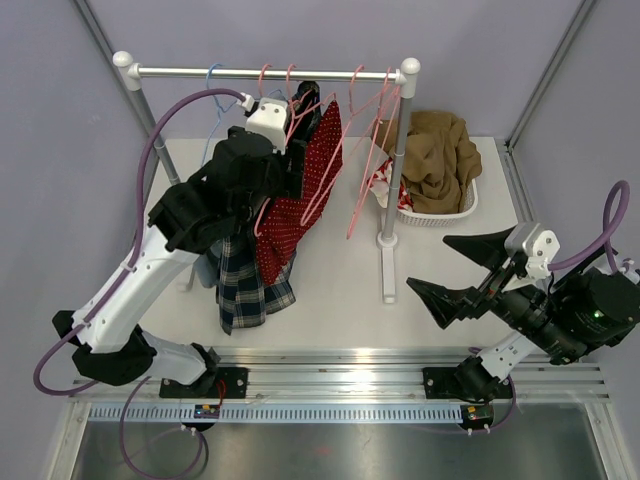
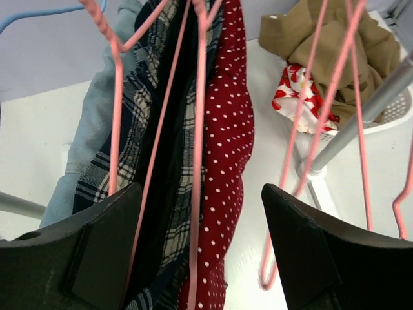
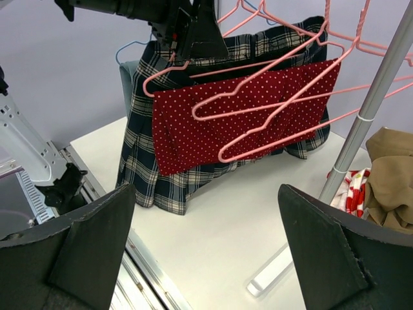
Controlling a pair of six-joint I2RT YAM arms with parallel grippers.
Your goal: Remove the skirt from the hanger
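Left gripper (image 1: 303,103) is up near the middle of the garment rail (image 1: 270,72), right in among the hangers. From its wrist camera the left gripper (image 2: 200,194) has its jaws spread wide. A pink hanger wire (image 2: 199,129) runs straight down the gap between them, and neither finger is touching cloth.

The red polka-dot skirt (image 1: 300,210) hangs from the rail just right of that arm, draped on a pink hanger. It sits in front of a navy plaid skirt (image 1: 243,285), whose hem drops close to the white surface (image 1: 330,300). In the left wrist view the red polka-dot skirt (image 2: 229,129) fills the right of the gap, the plaid skirt (image 2: 145,84) fills the left, and a pale blue garment (image 2: 97,110) lies beyond that.

From the right wrist camera the red polka-dot skirt (image 3: 193,135) is spread flat across the plaid skirt (image 3: 145,174). Empty pink hangers (image 1: 365,170) swing at an angle in front, and a blue hanger (image 1: 215,85) hooks the rail at the far left.

Right gripper (image 1: 455,270) hovers high on the near right, well apart from the rail. Its jaws are wide apart and hold nothing.

Past the rail's right post (image 1: 392,180) sits a white basket (image 1: 462,208) with a tan garment (image 1: 440,155) heaped in it and a red-and-white floral cloth (image 1: 385,185) at its left edge.
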